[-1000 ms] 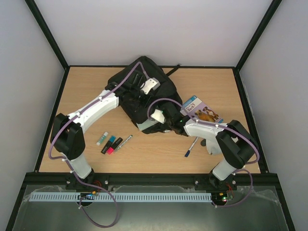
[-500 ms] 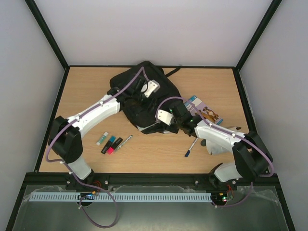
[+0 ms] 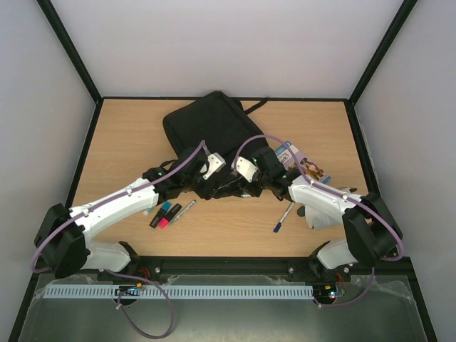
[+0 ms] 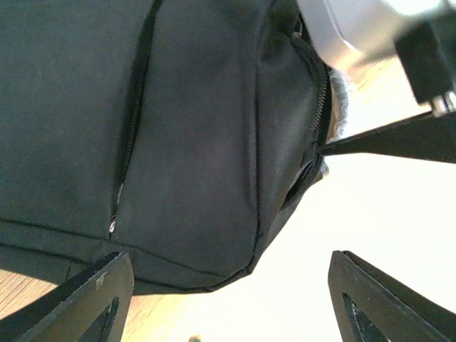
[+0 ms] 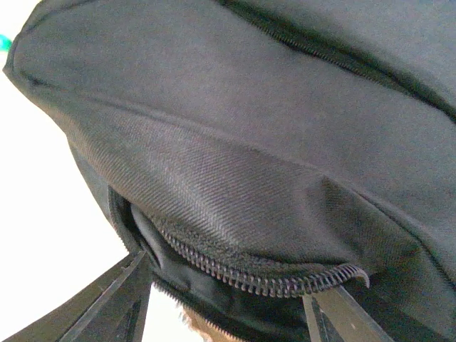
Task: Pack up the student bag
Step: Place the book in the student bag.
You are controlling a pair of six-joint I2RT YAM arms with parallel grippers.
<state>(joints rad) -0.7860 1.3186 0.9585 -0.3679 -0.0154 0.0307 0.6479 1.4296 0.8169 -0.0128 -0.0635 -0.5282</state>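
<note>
The big black soft cloth bag lies toward 12 o'clock on the wooden surface, its zip partly open. The coloured marker pens at 7 o'clock and the picture book at 3 o'clock still need packing. The left pincer is spread wide and holds nothing. The right pincer sits at the zip, and I cannot tell if it pinches.

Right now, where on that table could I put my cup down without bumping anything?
Bare wood lies left of the student bag, behind the book, and between the silver pen and the blue pen. It is crowded along the bag's near edge.
</note>
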